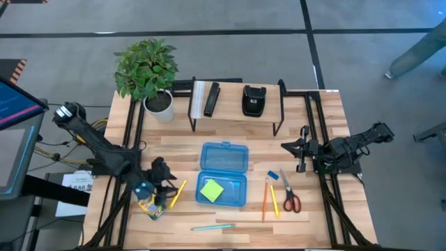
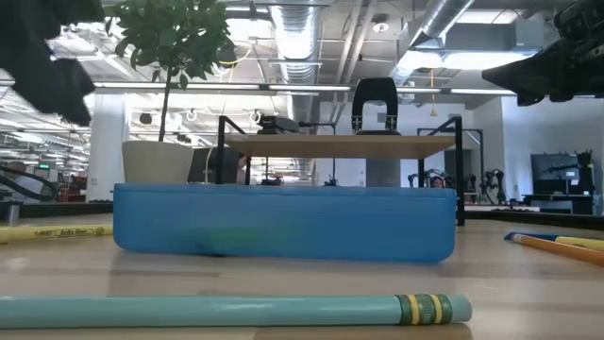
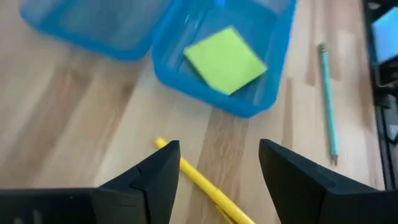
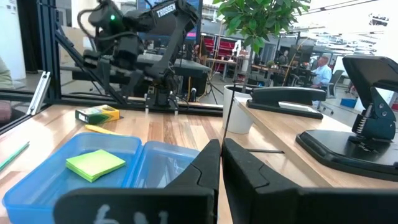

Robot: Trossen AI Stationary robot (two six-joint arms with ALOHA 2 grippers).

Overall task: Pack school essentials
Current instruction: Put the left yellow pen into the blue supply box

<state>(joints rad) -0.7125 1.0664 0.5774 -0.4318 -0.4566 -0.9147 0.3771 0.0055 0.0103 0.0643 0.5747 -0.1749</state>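
In the low view the blue box's [image 2: 283, 222] frosted wall hides what lies inside, leaving only a dim green smear, and the teal pencil [image 2: 226, 310] in front runs off the picture's left edge. From above, the left pincer [image 1: 159, 187] partly covers the crayon box [image 1: 151, 207], whose print is too small to read. In the left wrist view the yellow highlighter [image 3: 205, 188] passes out of frame between the fingers.

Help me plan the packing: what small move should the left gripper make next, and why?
Probably lower the open left gripper and close on the yellow highlighter, which lies on the table right between its fingers. So far only the sticky-note pad is in the blue box.
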